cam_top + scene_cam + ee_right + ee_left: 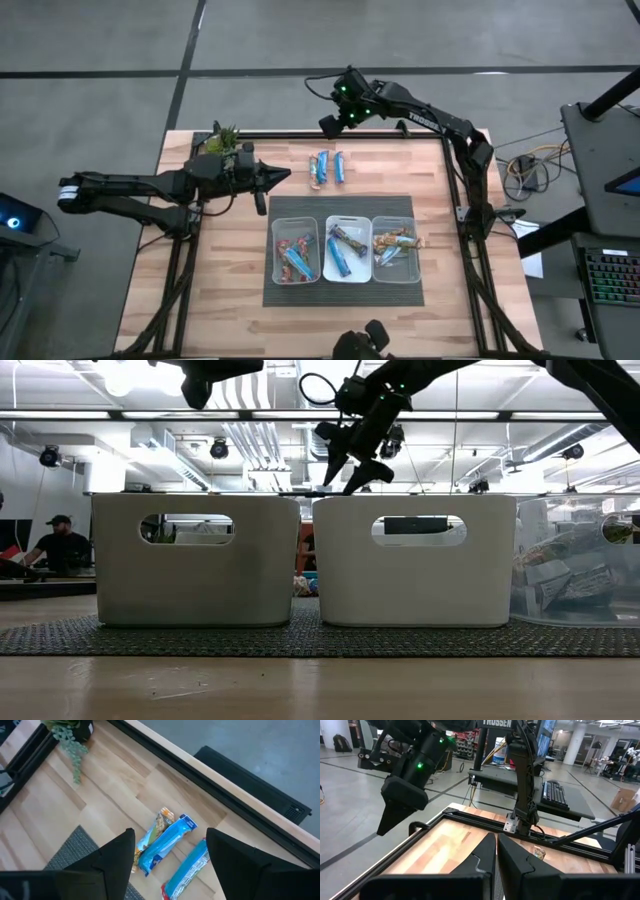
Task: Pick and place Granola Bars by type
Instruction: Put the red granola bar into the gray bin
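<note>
Granola Bars (165, 842): slim glossy wrappers on wood | right gripper (167, 852) jaws open above | left gripper (496, 851) jaws closed

From my right wrist, the near ends of the granola bars (167, 842) show between my own fingers, and the frame's edge cuts off the plant (67, 732). At table height the walls (195, 560) of two bins hide whatever lies inside. From above, the wrappers in the bins (347, 250) are too small to read.
</note>
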Controlling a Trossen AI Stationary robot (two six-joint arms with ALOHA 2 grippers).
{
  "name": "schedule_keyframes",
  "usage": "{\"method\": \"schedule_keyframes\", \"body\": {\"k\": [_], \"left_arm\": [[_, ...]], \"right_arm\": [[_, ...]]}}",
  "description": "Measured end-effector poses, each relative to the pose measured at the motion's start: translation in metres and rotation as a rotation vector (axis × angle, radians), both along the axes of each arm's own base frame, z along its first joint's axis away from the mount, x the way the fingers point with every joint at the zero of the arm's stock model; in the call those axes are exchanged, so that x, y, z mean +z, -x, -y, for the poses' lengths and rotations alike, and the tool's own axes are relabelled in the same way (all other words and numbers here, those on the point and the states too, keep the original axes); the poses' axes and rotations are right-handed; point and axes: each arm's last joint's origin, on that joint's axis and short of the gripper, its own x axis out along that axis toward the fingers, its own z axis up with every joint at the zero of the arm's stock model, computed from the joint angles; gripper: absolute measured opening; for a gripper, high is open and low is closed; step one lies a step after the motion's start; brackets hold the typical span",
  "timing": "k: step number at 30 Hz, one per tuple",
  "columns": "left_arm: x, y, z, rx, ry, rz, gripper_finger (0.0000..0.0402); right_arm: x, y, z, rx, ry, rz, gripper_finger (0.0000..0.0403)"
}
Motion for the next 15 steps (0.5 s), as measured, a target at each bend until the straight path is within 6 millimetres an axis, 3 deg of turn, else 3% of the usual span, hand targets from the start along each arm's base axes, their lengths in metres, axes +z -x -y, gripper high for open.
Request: {"method": "schedule_keyframes", "body": {"k": [9, 15], "left_arm": [[0.000, 0.000, 0.000, 0.000, 0.000, 0.000, 0.0000], [0.000, 0.000, 0.000, 0.000, 0.016, 0.004, 0.0000]], "right_arm": [[0.000, -0.001, -0.001, -0.088, -0.070, 0.026, 0.0237], [-0.001, 0.010, 0.016, -0.175, -0.162, 0.076, 0.0237]]}}
